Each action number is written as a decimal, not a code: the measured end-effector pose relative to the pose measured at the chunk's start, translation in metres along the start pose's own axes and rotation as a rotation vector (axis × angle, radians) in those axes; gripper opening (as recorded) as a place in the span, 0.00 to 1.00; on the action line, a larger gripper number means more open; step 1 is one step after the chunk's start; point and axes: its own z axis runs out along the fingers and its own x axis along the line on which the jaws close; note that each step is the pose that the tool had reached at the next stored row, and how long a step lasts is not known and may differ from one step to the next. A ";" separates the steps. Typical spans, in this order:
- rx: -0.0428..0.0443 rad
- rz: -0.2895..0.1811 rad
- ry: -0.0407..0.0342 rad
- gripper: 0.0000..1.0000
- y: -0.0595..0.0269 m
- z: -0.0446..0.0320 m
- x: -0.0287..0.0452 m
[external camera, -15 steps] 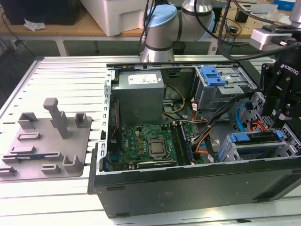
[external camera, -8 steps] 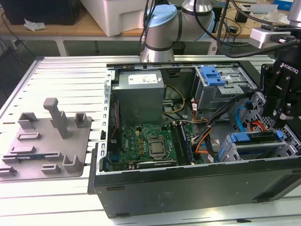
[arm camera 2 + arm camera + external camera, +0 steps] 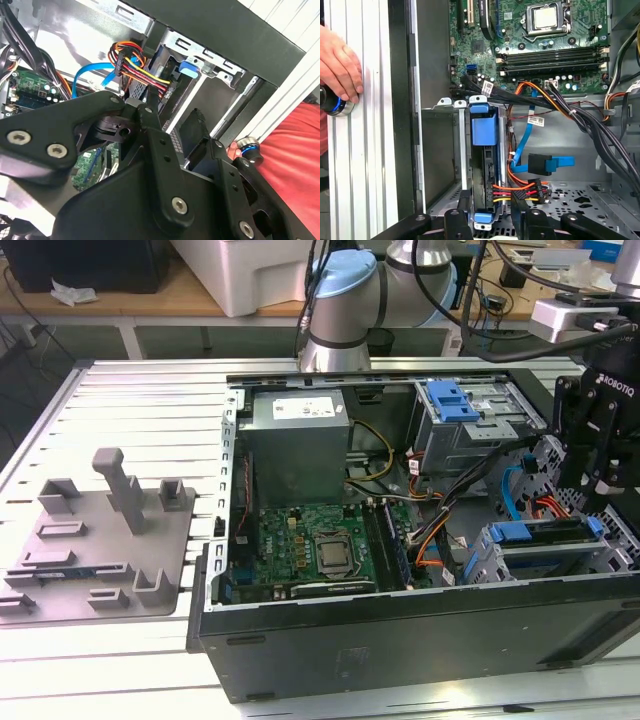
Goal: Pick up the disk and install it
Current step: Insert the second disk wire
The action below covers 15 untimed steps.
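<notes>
In the exterior view, the gripper (image 3: 598, 502) hangs at the right end of the open computer case (image 3: 400, 625), just above the disk (image 3: 545, 533). Its jaws stand part open. The disk sits edge-up in the drive cage (image 3: 442, 150), its blue carrier frame (image 3: 483, 125) showing.

The disk (image 3: 484, 165) sits edge-up in its grey cage (image 3: 440, 150) beside the motherboard (image 3: 530, 45), a hand (image 3: 340, 65) resting nearby.

Arm reaches down at the exterior view's right, black tool (image 3: 600, 502) with fingers (image 3: 458, 227) spread apart
</notes>
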 end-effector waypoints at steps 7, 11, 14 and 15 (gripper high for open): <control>0.0001 0.000 0.0045 0.45 0.0000 0.0000 0.0000; 0.0001 0.000 0.0069 0.45 0.0000 0.0000 0.0000; 0.0001 0.000 0.0097 0.45 0.0000 0.0000 0.0000; 0.0001 0.000 0.0101 0.45 0.0000 0.0000 0.0000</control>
